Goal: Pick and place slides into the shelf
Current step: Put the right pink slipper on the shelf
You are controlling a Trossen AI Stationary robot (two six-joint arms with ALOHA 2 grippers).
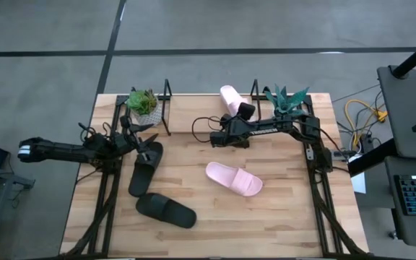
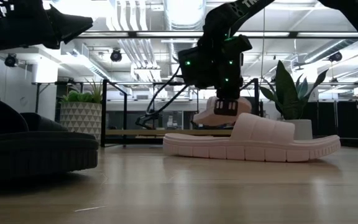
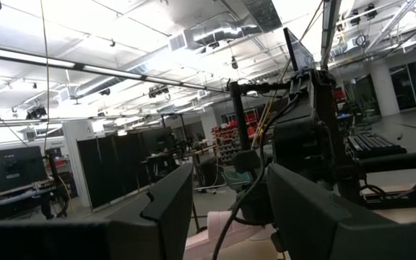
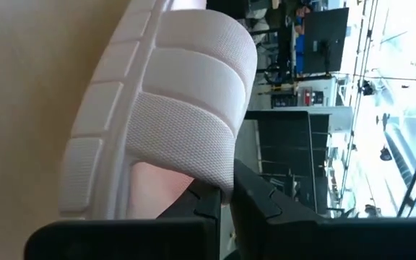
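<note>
One pale pink slide is at the table's far edge by the shelf, and my right gripper is shut on it. The second pink slide lies sole-down mid-table. Two black slides lie on the left: one just beyond my left gripper, the other nearer the near edge. My left gripper is open and raised, touching nothing. My right gripper pinches the edge of the pink slide's wide strap between its two fingers. The fingers come from the side, nearly level. The slide sits roughly level, lifted off the table over the shelf's rail. Whether it touches the shelf I cannot tell.
A potted plant stands at the shelf's left end and a spiky one at its right end. Black frame rails run along both table sides. Bare wood lies between the pink and black slides.
</note>
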